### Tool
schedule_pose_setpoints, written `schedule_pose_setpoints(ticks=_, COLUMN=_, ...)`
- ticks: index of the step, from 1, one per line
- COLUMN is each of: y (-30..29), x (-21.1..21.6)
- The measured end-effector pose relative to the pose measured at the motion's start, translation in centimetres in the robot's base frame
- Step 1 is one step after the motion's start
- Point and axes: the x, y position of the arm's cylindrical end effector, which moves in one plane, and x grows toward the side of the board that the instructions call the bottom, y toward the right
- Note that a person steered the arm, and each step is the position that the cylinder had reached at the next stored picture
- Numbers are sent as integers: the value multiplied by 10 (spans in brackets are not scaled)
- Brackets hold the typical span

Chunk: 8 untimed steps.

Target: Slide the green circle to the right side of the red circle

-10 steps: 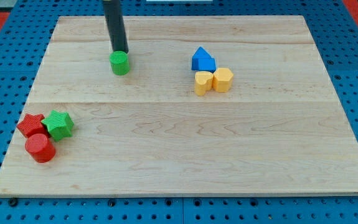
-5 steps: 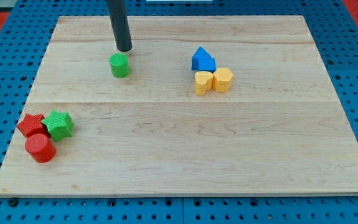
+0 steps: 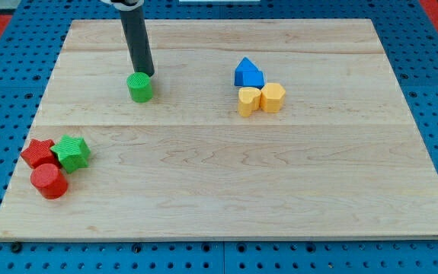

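Observation:
The green circle sits on the wooden board in the upper left part of the view. My tip stands right at its top edge, touching or nearly touching it, with the dark rod rising toward the view's top. The red circle lies near the board's lower left corner, far below and to the left of the green circle.
A red star and a green star sit just above the red circle, touching it. A blue block with a yellow heart-like block and a yellow block cluster at the upper middle right.
The green circle has slid down and a little to the left. My tip moved away to the upper right, then came back down to the circle's top edge.

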Motion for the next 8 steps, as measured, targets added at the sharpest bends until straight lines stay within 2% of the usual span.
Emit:
schedule_pose_setpoints(ticks=2, y=-10, x=29)
schedule_pose_setpoints(ticks=6, y=-25, x=143)
schedule_pose_setpoints(ticks=7, y=-25, x=143)
schedule_pose_setpoints(ticks=8, y=29, x=164)
